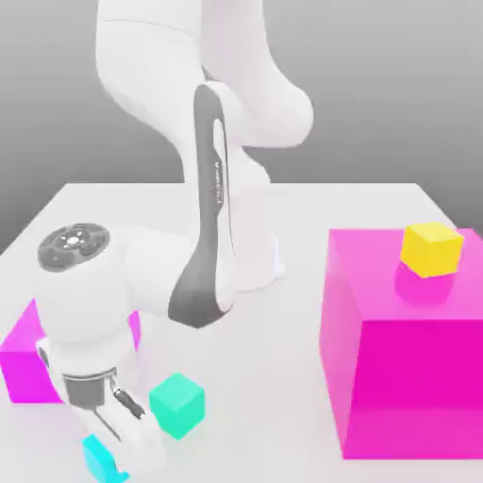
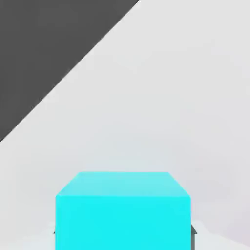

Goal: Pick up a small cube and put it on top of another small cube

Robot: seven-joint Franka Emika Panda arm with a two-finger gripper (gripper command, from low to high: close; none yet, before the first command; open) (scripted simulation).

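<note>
White and matte, the bench point(image 1: 311, 198) runs back to a plain grey wall, and the white arm bends down over its near left corner. The pincer point(image 1: 106, 451) sits low at the bench surface, clenched on the sky-blue cube point(image 1: 99, 460); from the hand view that cube point(image 2: 122, 212) fills the space between the dark fingertips point(image 2: 194, 233), which press against its sides. The cube rests on or just at the bench, at the near left edge of the exterior view. Just to its right and a little farther back stands a greener teal cube point(image 1: 177, 405), apart from the pincer. Behind the arm's wrist, on the left, a low magenta block point(image 1: 28, 363) lies partly hidden. Well away on the right stands a large magenta block point(image 1: 401, 368), and on its top, toward the far right corner, sits the yellow cube point(image 1: 431, 249), upright and square.
</note>
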